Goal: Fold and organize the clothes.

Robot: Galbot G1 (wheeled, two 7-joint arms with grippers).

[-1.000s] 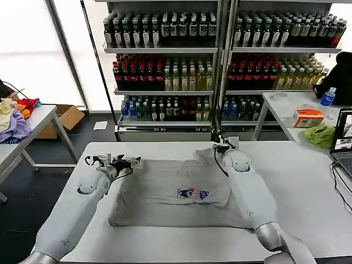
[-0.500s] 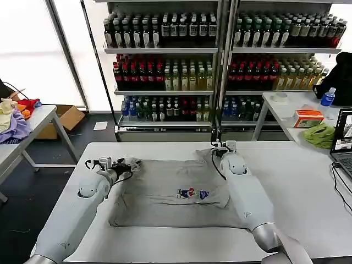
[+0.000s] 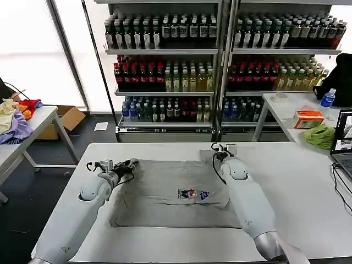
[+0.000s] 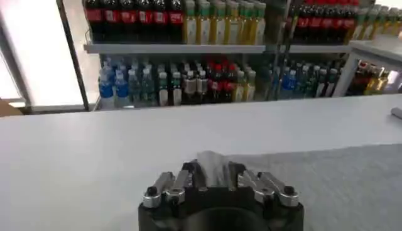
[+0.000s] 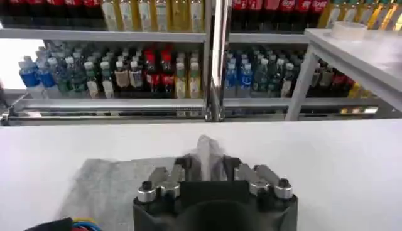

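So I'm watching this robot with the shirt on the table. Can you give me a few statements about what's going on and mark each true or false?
1. The grey shirt lies on the white table. True.
2. The left gripper pinches the shirt's edge. True.
3. The right gripper hangs open above the table. False: it is shut on a shirt corner.
4. The shirt's chest print faces down. False: it faces up.
5. Bottle shelves stand behind the table. True.

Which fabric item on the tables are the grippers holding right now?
The grey shirt with the chest print, spread on the near table: left gripper and right gripper each pinch a far corner.
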